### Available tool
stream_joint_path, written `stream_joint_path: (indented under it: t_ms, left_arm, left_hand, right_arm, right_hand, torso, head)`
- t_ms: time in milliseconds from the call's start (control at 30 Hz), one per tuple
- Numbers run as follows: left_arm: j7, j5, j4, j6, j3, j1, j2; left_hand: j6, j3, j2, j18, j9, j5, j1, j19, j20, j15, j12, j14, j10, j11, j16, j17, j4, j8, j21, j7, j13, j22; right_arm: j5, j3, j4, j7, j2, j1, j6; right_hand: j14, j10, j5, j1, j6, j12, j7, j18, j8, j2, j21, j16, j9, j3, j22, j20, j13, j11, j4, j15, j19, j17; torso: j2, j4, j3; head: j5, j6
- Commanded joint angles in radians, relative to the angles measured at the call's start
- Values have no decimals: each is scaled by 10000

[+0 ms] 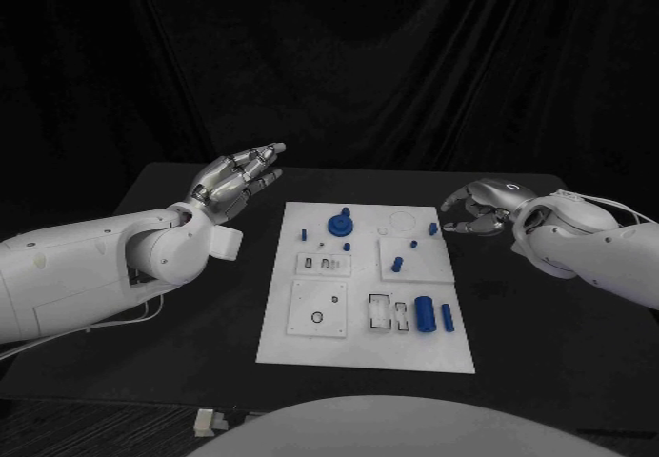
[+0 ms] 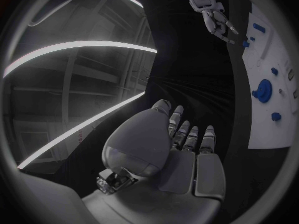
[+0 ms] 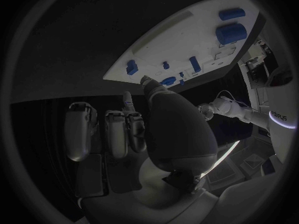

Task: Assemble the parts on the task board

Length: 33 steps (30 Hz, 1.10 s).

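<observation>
Presently my left robot hand [image 1: 242, 178] hovers fingers apart, empty, off the task board's [image 1: 319, 347] left edge; my right robot hand [image 1: 474, 209], curled on nothing, waits beside its right edge, presumably staged for reaching the blue parts [image 1: 426, 313] lying on the board.

a brand logo can be read at the right side of the right wrist view.
</observation>
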State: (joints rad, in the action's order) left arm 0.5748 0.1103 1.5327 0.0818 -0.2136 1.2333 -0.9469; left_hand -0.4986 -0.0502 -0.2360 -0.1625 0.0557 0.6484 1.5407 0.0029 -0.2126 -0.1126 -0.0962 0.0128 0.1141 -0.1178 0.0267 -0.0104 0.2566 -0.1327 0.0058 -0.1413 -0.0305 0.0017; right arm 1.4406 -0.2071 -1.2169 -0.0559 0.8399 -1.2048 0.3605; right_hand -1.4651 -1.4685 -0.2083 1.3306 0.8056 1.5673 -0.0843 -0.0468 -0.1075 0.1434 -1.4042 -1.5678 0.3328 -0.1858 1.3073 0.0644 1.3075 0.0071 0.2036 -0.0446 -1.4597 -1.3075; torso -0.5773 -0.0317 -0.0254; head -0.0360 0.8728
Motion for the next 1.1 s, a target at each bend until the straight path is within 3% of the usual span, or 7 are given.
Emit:
stream_joint_path:
  t_ms: [33,433,833,1100]
  left_arm:
    - [70,-8,9,-156,11,-13,11]
    - [56,-9,25,-168,11,-19,-18]
    - [52,-10,38,-183,10,-24,-31]
    - [25,-10,41,-199,10,-26,-29]
  left_hand:
    - [16,47,13,-81,7,61,125,18,-66,-65,-41,29,11,-62,40,-9,6,-38,-24,-53,-6,14]
    - [14,75,10,-82,8,62,131,19,-67,-64,-48,26,6,-60,39,-7,1,-41,-24,-51,-6,14]
    - [14,75,10,-82,8,62,131,19,-67,-64,-48,26,6,-60,39,-7,1,-41,-24,-51,-6,14]
    - [14,75,10,-82,8,62,131,19,-67,-64,-48,26,6,-60,39,-7,1,-41,-24,-51,-6,14]
  right_arm:
    - [60,4,101,246,-60,53,-57]
    - [60,5,607,327,-453,155,-252]
    - [60,7,1007,334,-825,289,-462]
    - [60,8,1270,324,-1036,381,-589]
  right_hand:
    - [-1057,-1023,152,72,-64,35,-38,38,-55,35,32,-30,19,34,2069,-28,2633,-48,110,-65,-65,-2633]
    - [-1057,-1023,234,81,-66,35,-56,25,-77,44,89,-30,32,66,2050,-23,2633,-35,184,-56,-30,-2633]
    - [-1057,-1023,554,153,-107,35,-68,20,-118,80,119,-30,59,153,2043,-5,2633,-18,356,-38,-13,-2633]
    - [-1057,-1023,167,357,-92,35,-92,9,-186,14,170,-30,95,127,2029,8,2633,-1,391,-24,16,-2633]
  torso:
    - [16,-3,17]
    - [-14,-42,-17]
    - [0,-32,-14]
    - [-1,-33,-15]
  head:
    - [3,-2]
    - [-5,-2]
    - [-16,-2]
    - [-11,-2]
